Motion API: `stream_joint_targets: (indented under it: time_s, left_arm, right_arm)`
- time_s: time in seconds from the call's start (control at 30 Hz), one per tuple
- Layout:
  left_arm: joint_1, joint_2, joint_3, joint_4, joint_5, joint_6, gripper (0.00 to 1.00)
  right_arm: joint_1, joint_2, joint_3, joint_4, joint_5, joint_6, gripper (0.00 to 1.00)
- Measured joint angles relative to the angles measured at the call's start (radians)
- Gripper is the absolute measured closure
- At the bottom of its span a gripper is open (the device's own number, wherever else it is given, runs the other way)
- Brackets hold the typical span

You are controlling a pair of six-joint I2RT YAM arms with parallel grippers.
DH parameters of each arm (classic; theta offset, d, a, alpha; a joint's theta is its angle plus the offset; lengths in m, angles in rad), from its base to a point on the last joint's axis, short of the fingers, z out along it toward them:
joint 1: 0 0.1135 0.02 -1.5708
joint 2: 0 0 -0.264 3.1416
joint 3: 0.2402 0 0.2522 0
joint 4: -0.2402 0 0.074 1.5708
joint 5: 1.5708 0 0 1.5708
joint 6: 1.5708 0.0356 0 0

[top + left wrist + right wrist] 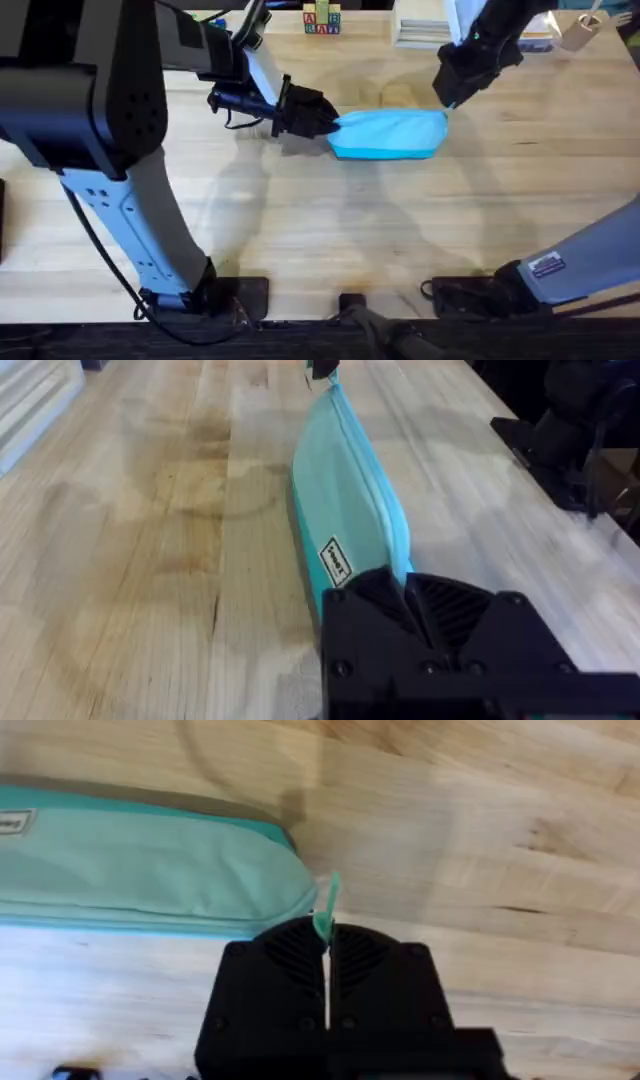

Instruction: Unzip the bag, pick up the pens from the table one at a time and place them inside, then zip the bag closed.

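A: Where's the bag?

B: Pouch (388,134) lies mid-bench (300,230), long axis left to right. Left gripper (325,122) has its fingers clamped on the pouch's left end. Right gripper (448,100) sits at the right end, fingers closed on a thin teal tab (326,908), looks like the zip pull.

A: Zip open or closed?

B: From the left wrist view the zipper line (372,488) looks closed along its length. No dark lining on show. No pens lying on the bench either.

A: So which step?

B: My read: the zip stage, closing just finished or opening about to start. Can't tell which from here.

A: Next move?

B: If opening: left keeps the end pinned, right drags the tab leftward along the seam, low and straight so the fabric doesn't bunch. If closed for good: both let go.
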Motion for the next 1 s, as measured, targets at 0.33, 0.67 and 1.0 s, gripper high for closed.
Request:
stream_joint_targets:
  time_s: [0.33, 0.67, 1.0]
  left_arm:
    - [-0.014, 0.0, 0.0, 0.001, 0.009, 0.0, 0.959]
    - [-0.014, 0.0, 0.0, 0.0, 0.001, 0.0, 0.959]
    - [-0.014, 0.0, 0.0, 0.001, 0.0, 0.0, 0.959]
  right_arm:
    - [-0.136, 0.0, -0.022, 0.001, -0.07, 0.046, 0.968]
    - [-0.153, 0.027, -0.047, 0.077, -0.036, 0.049, 0.968]
    - [-0.159, 0.029, -0.173, 0.236, -0.019, 0.049, 0.968]
